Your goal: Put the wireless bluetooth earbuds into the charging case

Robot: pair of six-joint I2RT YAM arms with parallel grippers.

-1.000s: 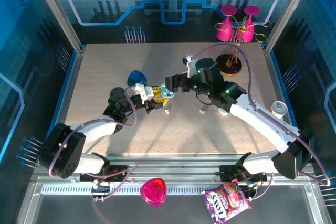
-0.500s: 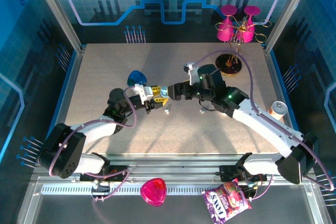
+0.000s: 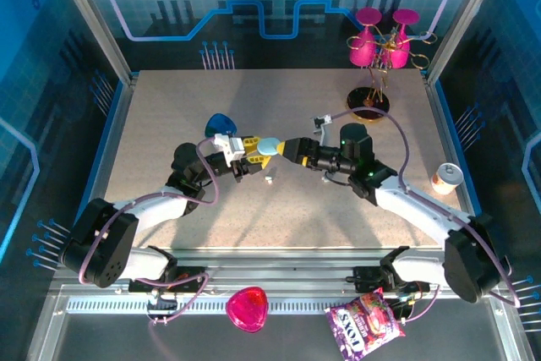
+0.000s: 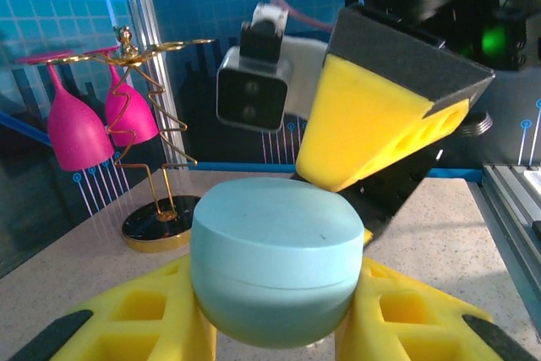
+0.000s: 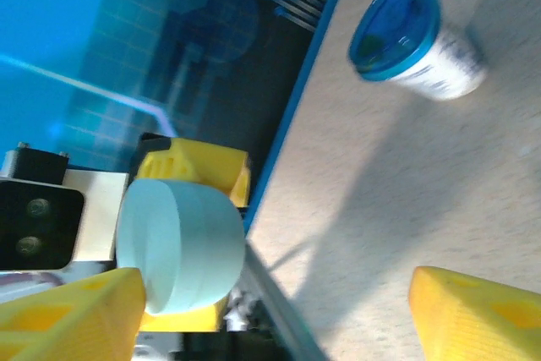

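— Speckled desk (image 3: 152, 124), blue panelled walls behind it, and both arms meet over the middle. What's the left tool (image 4: 275, 331) got?
— It's clamped on the charging case (image 4: 275, 272), pale blue and pebble-shaped, held up off the desk as far as I can see. Seen from its wrist, the case lies broadside across the yellow fingers (image 4: 144, 323), seam level, lid uppermost.
— And the right tool (image 5: 275, 306)?
— Spread wide, holding nothing. It points left, straight at the case, so the case sits just off its nose, beside one fingertip rather than between the two. Whether that fingertip touches the lid I can't tell.
— Where are the earbuds?
— I make out one tiny whitish piece (image 3: 267, 180) on the desk, just on the near side of the case. I'd take it for an earbud, but it's too small to be sure. The case looks shut, so nothing's inside yet, I'd say.
— Which arm fetches it?
— Both are about as near, but the left is occupied. I'd guess the right deals with the lid first.
— Any writing?
— None on the case. The purple snack bag (image 3: 365, 323) at the front rail has white lettering, upside down from here, and I can't read it reliably.
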